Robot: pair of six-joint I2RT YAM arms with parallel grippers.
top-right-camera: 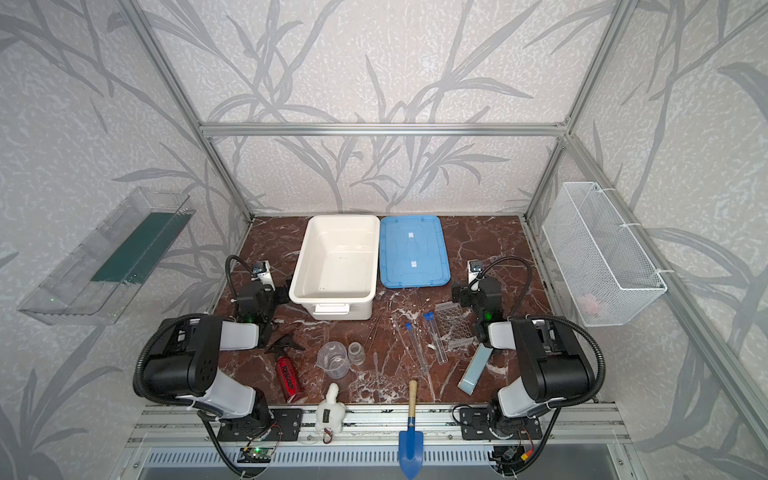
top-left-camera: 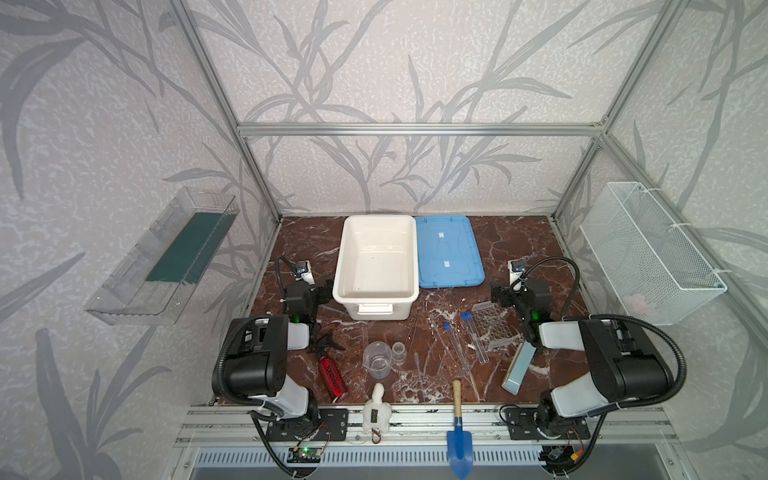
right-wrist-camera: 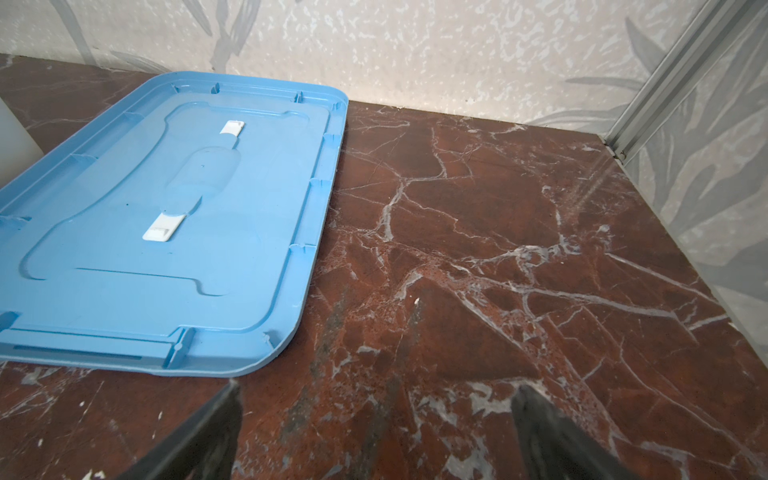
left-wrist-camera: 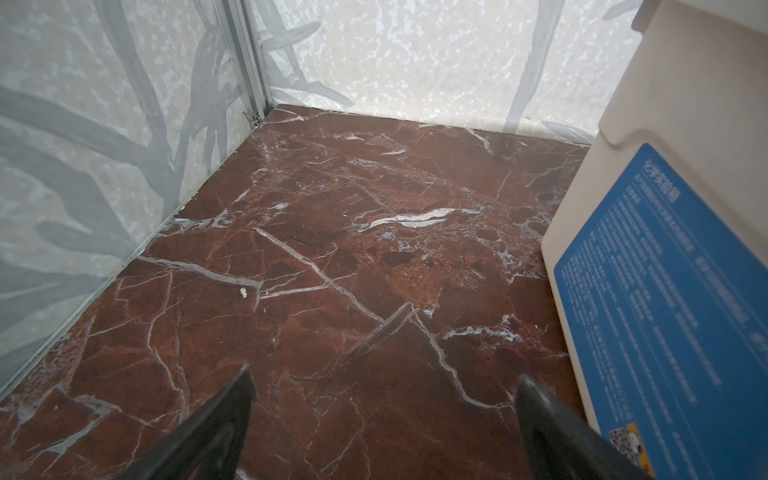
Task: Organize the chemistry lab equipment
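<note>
i can barely resolve the thin rods [top-left-camera: 412, 332] on the veined red-marble table [top-left-camera: 519, 241]; left fingers [left-wrist-camera: 220, 424] and right fingers [right-wrist-camera: 208, 432] spread wide, empty, bases cropped; leaf-print walls [top-left-camera: 395, 62].

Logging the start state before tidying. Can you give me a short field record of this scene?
Bin: white plastic bin, open, nothing seen inside
Lid: blue plastic lid, lying flat beside bin
Glassware: clear beaker beside small clear glass bottle
Tubes: long clear tubes with blue caps, lying beside clear perforated tube rack
Grippers: left gripper and right gripper open, holding nothing
</note>
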